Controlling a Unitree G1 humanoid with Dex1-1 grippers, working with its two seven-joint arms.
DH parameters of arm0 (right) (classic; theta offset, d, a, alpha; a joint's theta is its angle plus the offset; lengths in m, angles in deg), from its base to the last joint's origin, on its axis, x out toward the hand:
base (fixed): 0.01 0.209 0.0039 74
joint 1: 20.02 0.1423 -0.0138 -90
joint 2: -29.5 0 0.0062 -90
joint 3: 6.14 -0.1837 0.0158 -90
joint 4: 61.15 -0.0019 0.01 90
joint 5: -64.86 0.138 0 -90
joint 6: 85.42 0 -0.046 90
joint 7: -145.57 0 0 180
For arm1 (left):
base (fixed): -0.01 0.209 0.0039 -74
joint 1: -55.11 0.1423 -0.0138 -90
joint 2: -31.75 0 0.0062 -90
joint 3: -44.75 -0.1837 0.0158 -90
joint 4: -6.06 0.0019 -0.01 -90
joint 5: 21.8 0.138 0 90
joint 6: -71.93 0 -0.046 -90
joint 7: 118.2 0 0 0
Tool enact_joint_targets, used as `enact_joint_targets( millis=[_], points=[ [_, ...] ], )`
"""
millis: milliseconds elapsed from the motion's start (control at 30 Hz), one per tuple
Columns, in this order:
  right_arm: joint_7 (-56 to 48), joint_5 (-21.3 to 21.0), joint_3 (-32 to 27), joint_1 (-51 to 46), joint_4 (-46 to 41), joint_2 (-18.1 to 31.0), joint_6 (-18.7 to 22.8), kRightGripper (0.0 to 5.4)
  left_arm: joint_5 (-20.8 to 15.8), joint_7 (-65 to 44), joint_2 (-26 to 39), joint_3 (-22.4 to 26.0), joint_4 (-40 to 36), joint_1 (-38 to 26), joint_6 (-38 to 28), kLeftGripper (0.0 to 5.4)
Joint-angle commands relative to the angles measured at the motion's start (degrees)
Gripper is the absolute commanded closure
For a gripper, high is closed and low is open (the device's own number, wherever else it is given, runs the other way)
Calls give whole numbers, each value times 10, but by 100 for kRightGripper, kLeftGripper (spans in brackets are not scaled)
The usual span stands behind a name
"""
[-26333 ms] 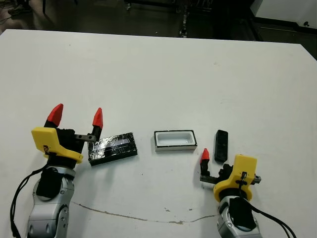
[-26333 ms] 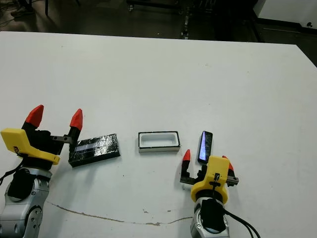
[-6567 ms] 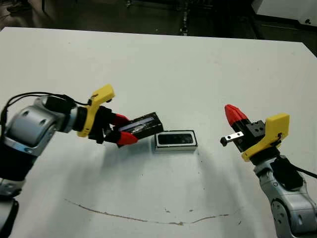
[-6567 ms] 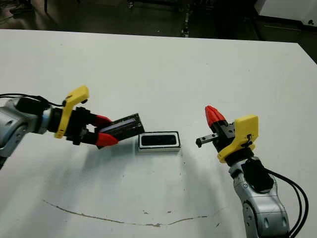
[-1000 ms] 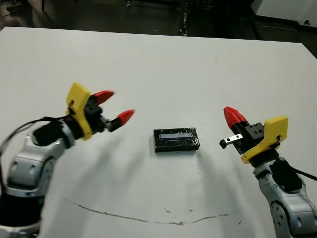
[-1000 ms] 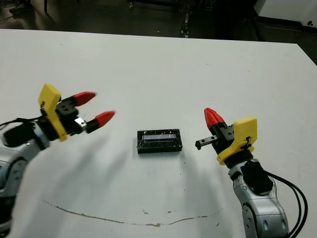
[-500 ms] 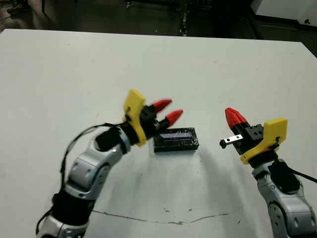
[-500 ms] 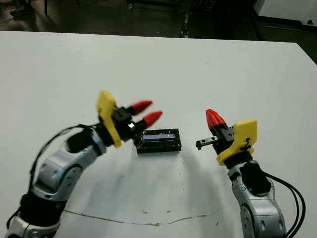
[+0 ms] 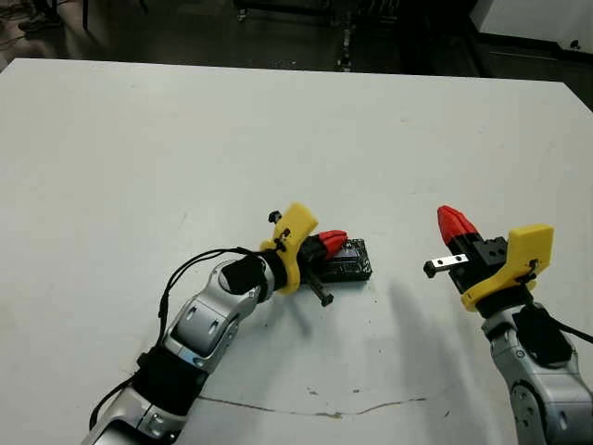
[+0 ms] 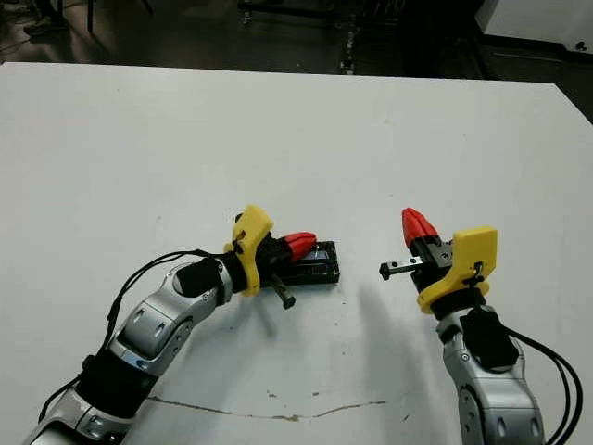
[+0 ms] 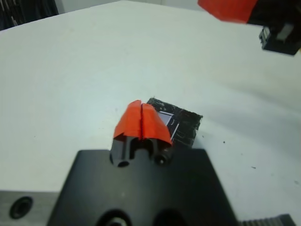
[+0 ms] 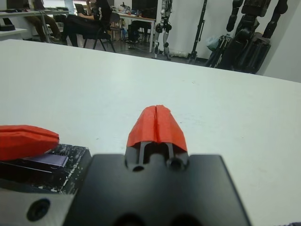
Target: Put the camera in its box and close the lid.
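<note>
- Pincer state first: the left gripper (image 9: 332,243) has its two red fingertips (image 11: 141,120) pressed together, holding nothing, and their tips sit over the middle of the lid (image 9: 350,260), towards its right; from the head views contact looks likely but cannot be confirmed.
- Lower right of the frame, the right gripper (image 10: 418,227) likewise has its fingers together and empty, raised and well apart from the box, pointing toward the upper left.
- Centre of the frame, slightly right: the lid lies flat on the box (image 10: 320,274), whose black sides show just under it. The camera is not visible; by judgement it is inside, under the lid.
- Handling, as a judgement: lid and box look small, light, stiff and glossy, so a sideways nudge would likely slide the whole thing across the smooth white table (image 9: 139,148). A push straight down on the lid's flat top, near its middle or along an edge that sits proud, seems safer than pinching the sides.
- Taped or wrinkled black edging shows on the lid in the left wrist view and may offer a little friction.
</note>
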Motion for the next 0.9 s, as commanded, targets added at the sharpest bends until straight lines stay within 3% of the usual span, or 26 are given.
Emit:
enact_joint_targets(
  millis=[33,267,533,667,900],
  points=[
    [5,2,-1,-1,-6,-1,12,540,14,-14,14,-27,35,31,50,538],
    [-3,3,3,-3,0,-2,0,540,1,-29,21,-19,11,33,63,538],
    [2,4,7,-6,-7,-10,-1,540,-70,-32,49,80,-135,60,84,538],
    [1,0,9,-5,-3,-14,-13,540,-101,-11,54,168,-182,89,38,538],
    [19,-15,9,2,-2,-26,-20,540,-89,47,60,280,-175,115,-101,538]
  ],
)
